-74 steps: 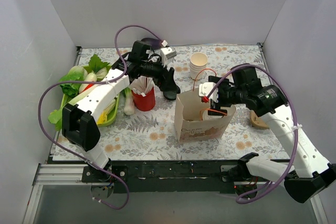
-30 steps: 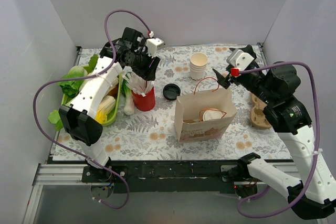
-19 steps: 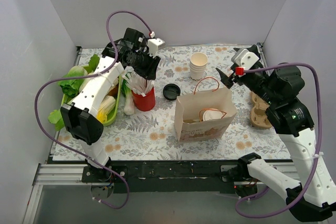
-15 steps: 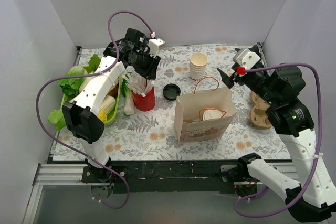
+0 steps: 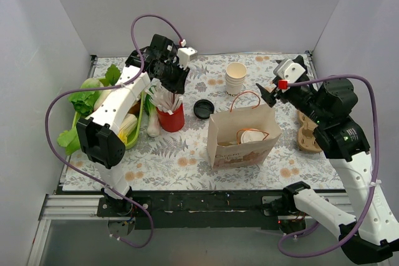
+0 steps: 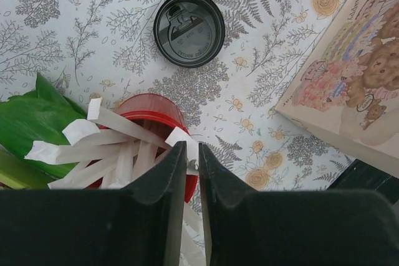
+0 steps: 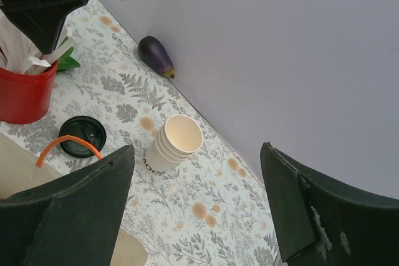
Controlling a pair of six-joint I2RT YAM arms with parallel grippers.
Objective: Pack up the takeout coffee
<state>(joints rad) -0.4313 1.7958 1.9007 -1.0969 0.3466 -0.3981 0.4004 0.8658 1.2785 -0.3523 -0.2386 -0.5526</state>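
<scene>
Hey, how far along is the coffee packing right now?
Partly done: the coffee sits inside the paper bag. In hand: left jaws pinch a wrapped straw in the red cup. Still to do: lifting it out; right jaws hang open, empty.

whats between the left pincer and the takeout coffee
The flat black lid lies on the table between them, then the paper bag's side wall, since the coffee sits inside the bag. The top view shows this.
</scene>
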